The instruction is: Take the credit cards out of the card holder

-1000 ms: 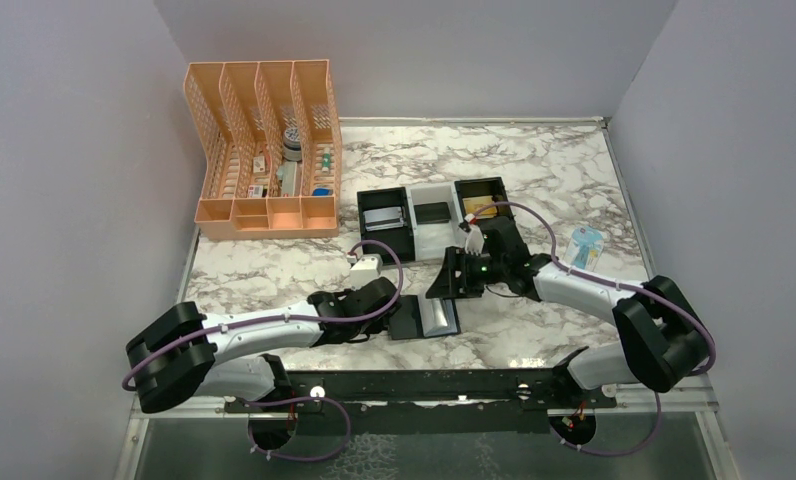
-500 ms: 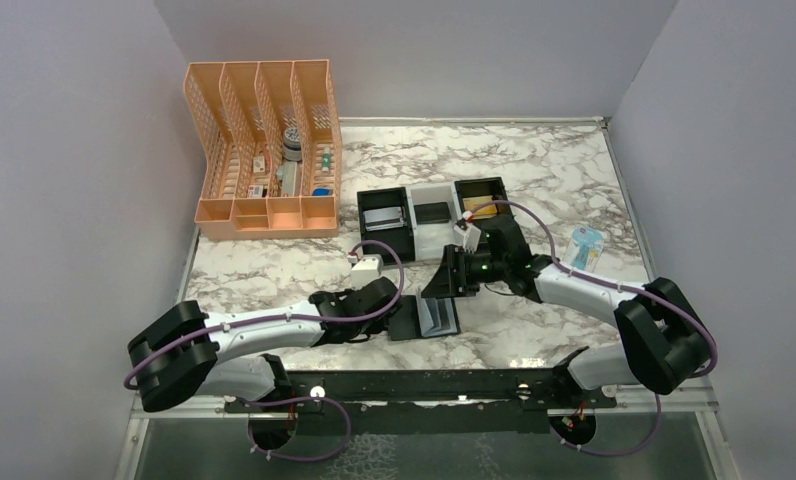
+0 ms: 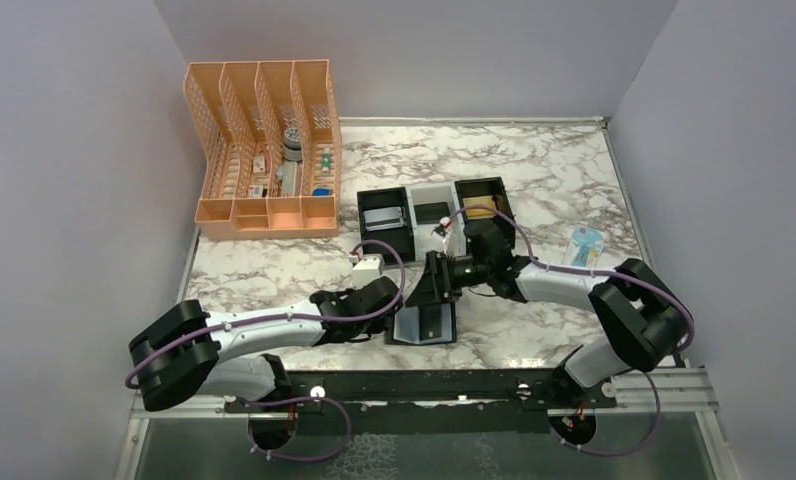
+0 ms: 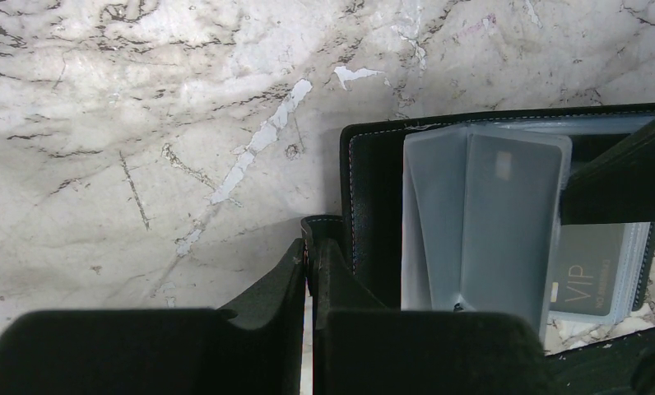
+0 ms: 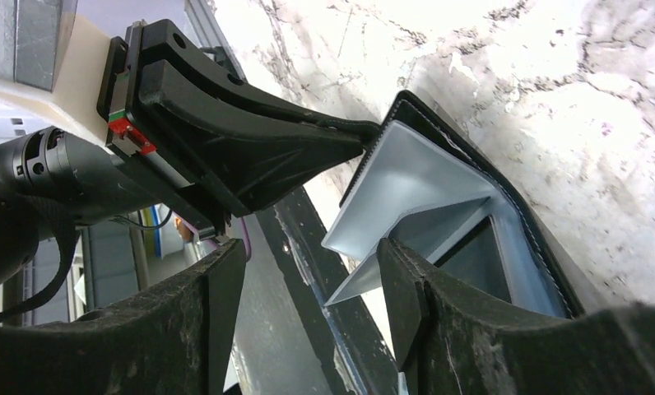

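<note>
We see the black wallet [image 3: 420,328] lying open on the marble table [image 3: 534,170], at about 6 o'clock of it, close to the near edge. Our left pincer [image 4: 312,244] is clamped tight on the wallet's 9 o'clock edge, at the small tab, with both fingers pressed together on the leather. Our right pincer [image 5: 308,247] reaches in from 1 o'clock with its jaws spread wide and gripping nothing. One of its fingertips [image 5: 394,247] touches the fold of the frosted blue-grey sleeves, which stand up like a tent. In the left wrist view a dark grey card [image 4: 589,267] sits in a sleeve toward 4 o'clock, and we can read "VIP" on it in pale letters; the finer line beneath is too small to read. A second card [image 4: 509,218] shows through a frosted sleeve beside it, with no legible writing. Toward 11 o'clock on the table stands an orange rack [image 3: 264,150], at 12 o'clock a row of trays [image 3: 434,215], and at 3 o'clock a blue packet [image 3: 586,245] whose print we cannot make out.
</note>
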`<act>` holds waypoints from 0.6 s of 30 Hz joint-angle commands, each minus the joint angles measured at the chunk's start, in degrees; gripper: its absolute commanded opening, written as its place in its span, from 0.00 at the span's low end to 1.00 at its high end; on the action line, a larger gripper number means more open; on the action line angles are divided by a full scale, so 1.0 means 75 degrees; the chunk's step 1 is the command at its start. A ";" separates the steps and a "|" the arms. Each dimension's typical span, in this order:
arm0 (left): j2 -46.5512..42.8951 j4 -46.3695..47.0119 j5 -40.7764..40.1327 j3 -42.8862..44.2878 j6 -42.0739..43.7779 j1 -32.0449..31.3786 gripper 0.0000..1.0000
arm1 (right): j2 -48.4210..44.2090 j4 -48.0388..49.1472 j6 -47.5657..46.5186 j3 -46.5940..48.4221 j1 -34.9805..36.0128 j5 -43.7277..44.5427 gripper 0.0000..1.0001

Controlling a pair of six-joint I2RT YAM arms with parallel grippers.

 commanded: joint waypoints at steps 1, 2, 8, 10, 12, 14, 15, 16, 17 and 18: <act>-0.0094 0.0125 0.0095 0.0148 0.0049 -0.0014 0.00 | 0.0299 0.0345 0.0188 0.0235 0.0202 -0.0196 0.62; -0.0106 0.0132 0.0099 0.0133 0.0037 -0.0021 0.00 | 0.0335 0.0358 0.0204 0.0272 0.0241 -0.0167 0.62; -0.0145 0.0148 0.0106 0.0127 0.0023 -0.0021 0.00 | 0.0554 0.0335 0.0218 0.0436 0.0379 -0.0131 0.62; -0.0158 0.0146 0.0108 0.0132 0.0023 -0.0022 0.00 | 0.0563 0.0351 0.0231 0.0451 0.0391 -0.0131 0.62; -0.0165 0.0149 0.0107 0.0115 0.0028 -0.0018 0.00 | 0.0557 0.0429 0.0290 0.0472 0.0394 -0.0322 0.62; -0.0168 0.0149 0.0107 0.0100 0.0011 -0.0016 0.00 | 0.0488 0.0561 0.0345 0.0492 0.0403 -0.0501 0.62; -0.0177 0.0136 0.0113 0.0093 0.0019 -0.0021 0.00 | 0.0397 0.0547 0.0350 0.0487 0.0403 -0.0467 0.62; -0.0194 0.0138 0.0118 0.0084 0.0028 -0.0021 0.00 | 0.0308 0.0464 0.0292 0.0489 0.0400 -0.0330 0.62; -0.0217 0.0132 0.0121 0.0084 0.0032 -0.0022 0.00 | 0.0184 0.0217 0.0214 0.0509 0.0397 -0.0055 0.62; -0.0250 0.0118 0.0110 0.0072 0.0044 -0.0019 0.00 | 0.0035 -0.0147 0.0138 0.0515 0.0395 0.0435 0.61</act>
